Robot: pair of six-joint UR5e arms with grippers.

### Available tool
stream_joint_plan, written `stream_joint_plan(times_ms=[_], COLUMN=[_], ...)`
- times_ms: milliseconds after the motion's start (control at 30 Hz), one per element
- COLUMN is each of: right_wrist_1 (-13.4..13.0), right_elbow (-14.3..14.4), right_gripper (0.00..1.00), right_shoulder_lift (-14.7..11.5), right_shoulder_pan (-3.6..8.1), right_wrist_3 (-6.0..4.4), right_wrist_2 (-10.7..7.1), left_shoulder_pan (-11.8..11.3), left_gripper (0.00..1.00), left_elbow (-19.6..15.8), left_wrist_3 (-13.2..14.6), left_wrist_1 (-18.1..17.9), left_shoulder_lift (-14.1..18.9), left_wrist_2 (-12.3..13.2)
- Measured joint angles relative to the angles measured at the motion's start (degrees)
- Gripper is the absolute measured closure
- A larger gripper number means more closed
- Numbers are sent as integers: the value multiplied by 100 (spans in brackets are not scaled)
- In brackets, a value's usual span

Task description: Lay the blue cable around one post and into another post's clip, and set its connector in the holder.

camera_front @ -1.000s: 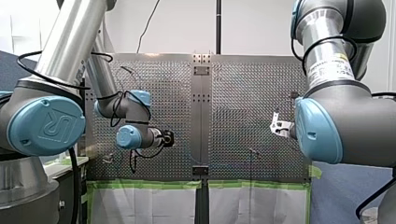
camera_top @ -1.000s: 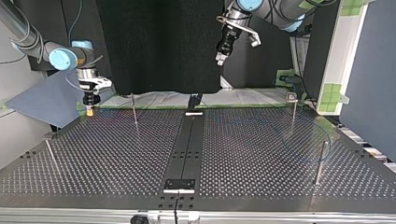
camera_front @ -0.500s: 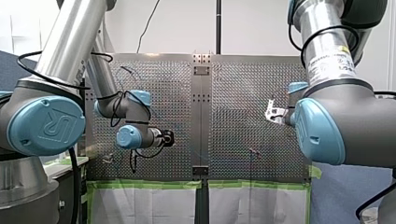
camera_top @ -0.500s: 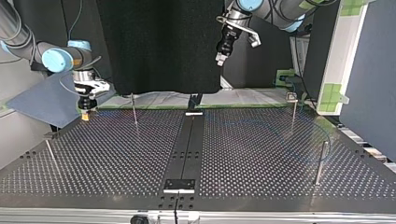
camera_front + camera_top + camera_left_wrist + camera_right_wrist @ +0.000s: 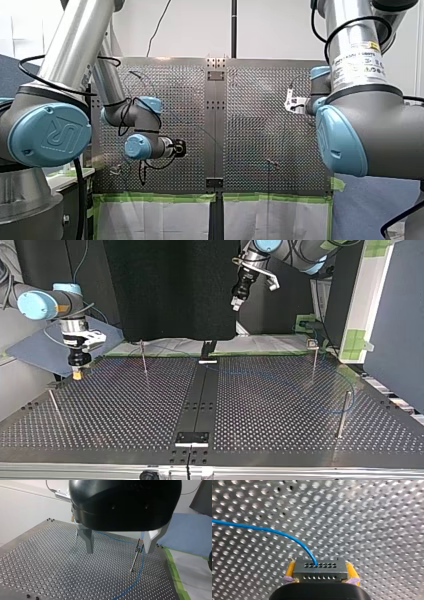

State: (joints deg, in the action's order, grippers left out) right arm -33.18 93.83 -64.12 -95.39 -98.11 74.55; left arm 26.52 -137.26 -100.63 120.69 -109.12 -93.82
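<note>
Right gripper (image 5: 76, 374): yellow pads (image 5: 290, 570) clamped on both sides of the grey connector (image 5: 320, 573). The blue cable (image 5: 274, 531) leaves the connector's top and curves off over the perforated table (image 5: 374, 517).
Left gripper (image 5: 119, 543): metal fingers spread wide, holding nothing, well above the table. A post (image 5: 135, 558) stands ahead of it, and the cable runs just beside the post.
</note>
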Motion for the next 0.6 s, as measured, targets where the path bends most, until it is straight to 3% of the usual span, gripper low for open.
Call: stream_joint_plan(times_ms=[267,433,600], right_wrist_1=[280,212,204], right_elbow=[182,368,408], right_gripper=[100,100,100], right_shoulder_lift=[-361,-601,-842], right_shoulder_pan=[200,352,449], right_wrist_3=[222,235,208], right_wrist_2=[80,257,321], left_shoulder_pan=[-31,-62,-83], left_gripper=[2,2,2], left_elbow=[0,0,0], left_wrist_3=[11,42,52], left_wrist_1=[0,14,17], left_shoulder_lift=[1,0,1], left_wrist_2=[0,3,7])
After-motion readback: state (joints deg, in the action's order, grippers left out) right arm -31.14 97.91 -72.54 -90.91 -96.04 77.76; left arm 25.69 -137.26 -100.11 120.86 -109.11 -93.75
